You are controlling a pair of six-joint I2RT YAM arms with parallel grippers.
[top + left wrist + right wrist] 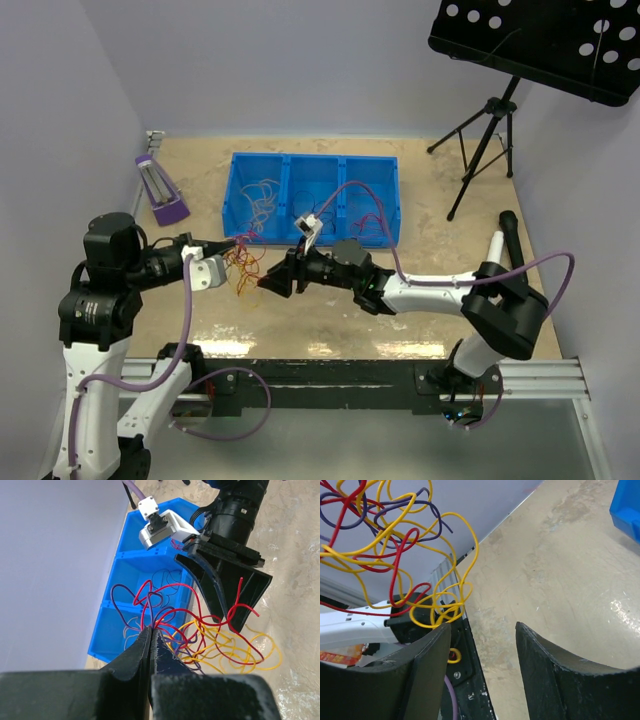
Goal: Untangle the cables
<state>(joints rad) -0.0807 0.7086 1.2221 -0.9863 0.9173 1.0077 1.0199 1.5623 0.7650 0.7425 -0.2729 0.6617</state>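
1. The cables [243,270], a loose clump of red, yellow and dark purple loops, hang between the two grippers over the tabletop [330,330], on the near side of the blue bin [315,158].
2. The left gripper [150,634] is closed tight, pinching strands at the edge of the clump.
3. The right gripper [482,630] has its jaws apart and grips nothing; a yellow loop lies just beside one jaw.
4. A few loose wires [262,195] lie in the bin's compartments.

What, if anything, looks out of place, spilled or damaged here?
Nothing stands out. The cables are a tangled clump hanging from the shut left gripper; the right gripper stands open beside them. Nothing looks spilled or broken.
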